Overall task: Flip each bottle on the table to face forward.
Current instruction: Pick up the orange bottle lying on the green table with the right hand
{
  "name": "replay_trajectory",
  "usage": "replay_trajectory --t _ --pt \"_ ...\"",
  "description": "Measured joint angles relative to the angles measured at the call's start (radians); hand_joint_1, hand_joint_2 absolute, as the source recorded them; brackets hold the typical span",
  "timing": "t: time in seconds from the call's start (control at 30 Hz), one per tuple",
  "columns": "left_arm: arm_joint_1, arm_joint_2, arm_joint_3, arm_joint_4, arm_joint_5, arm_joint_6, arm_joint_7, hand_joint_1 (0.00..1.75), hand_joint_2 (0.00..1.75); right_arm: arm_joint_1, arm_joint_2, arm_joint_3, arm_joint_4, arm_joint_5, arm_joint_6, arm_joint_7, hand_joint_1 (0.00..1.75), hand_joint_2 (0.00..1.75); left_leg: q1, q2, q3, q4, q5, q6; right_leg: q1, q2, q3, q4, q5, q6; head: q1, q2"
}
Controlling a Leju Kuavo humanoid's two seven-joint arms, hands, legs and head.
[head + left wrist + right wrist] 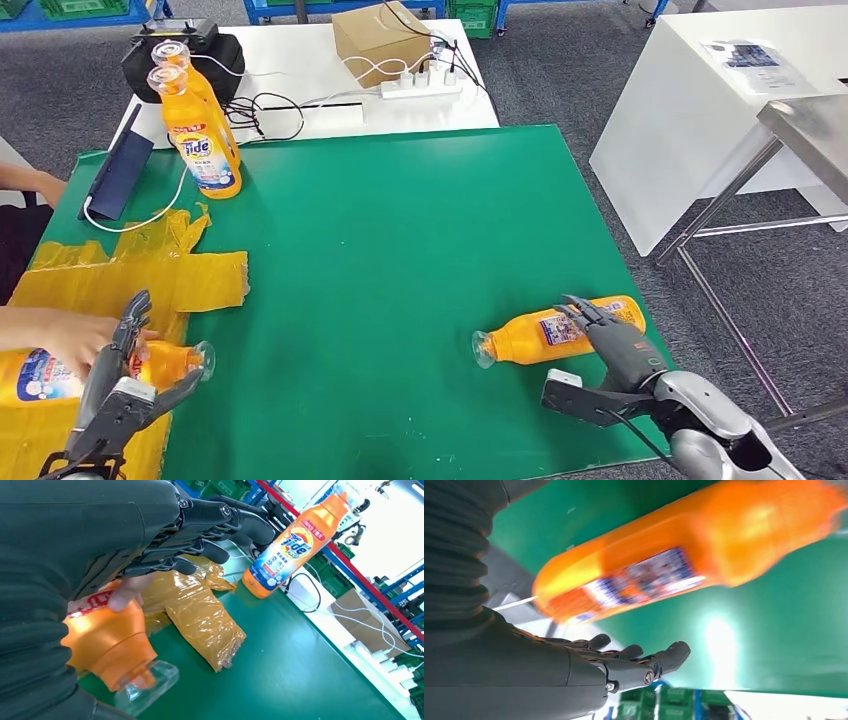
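Two orange Tide bottles (200, 130) stand upright at the mat's far left; one (295, 540) appears in the left wrist view too. A third bottle (545, 335) lies on its side at the near right, cap pointing left. My right hand (612, 338) hovers over its base end with fingers (644, 660) straight, apart from the blurred bottle (684, 560). A fourth bottle (165, 362) is held up at the near left. A person's hand (55, 335) grips it. My left hand (125, 365) straddles its neck (107, 640), fingers (210, 530) stretched above, not closed on it.
Crumpled yellow plastic wrap (130, 275) covers the mat's left side. A tablet (120, 175) leans at the far left, with cables, a black device (185, 50), a cardboard box (380, 40) and a power strip (420, 88) behind. White tables (700, 110) stand to the right.
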State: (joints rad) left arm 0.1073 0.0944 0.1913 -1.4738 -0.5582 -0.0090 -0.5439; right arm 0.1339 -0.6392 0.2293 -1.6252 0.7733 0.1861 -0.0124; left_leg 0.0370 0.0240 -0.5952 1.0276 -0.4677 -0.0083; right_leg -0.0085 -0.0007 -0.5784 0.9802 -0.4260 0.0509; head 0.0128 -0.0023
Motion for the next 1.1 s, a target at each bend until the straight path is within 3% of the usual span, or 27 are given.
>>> replay_trajectory --t 0.73,1.1 --pt "0.006 -0.017 0.013 -0.015 -0.009 0.0 -0.007 0.0 1.75 0.017 -0.066 -0.038 0.013 0.071 0.035 0.004 0.0 1.75 -0.001 0.0 0.0 0.0 0.0 0.0 -0.001 0.0 0.0 0.0 0.0 0.0 0.0 0.0" --pt "-0.039 -0.018 0.01 -0.007 -0.009 0.004 -0.013 0.0 1.75 -0.109 -0.061 -0.015 0.162 0.133 0.096 -0.011 0.0 1.75 -0.001 0.0 0.001 0.0 0.0 0.0 -0.001 0.0 0.0 0.0 0.001 0.0 0.0 0.0"
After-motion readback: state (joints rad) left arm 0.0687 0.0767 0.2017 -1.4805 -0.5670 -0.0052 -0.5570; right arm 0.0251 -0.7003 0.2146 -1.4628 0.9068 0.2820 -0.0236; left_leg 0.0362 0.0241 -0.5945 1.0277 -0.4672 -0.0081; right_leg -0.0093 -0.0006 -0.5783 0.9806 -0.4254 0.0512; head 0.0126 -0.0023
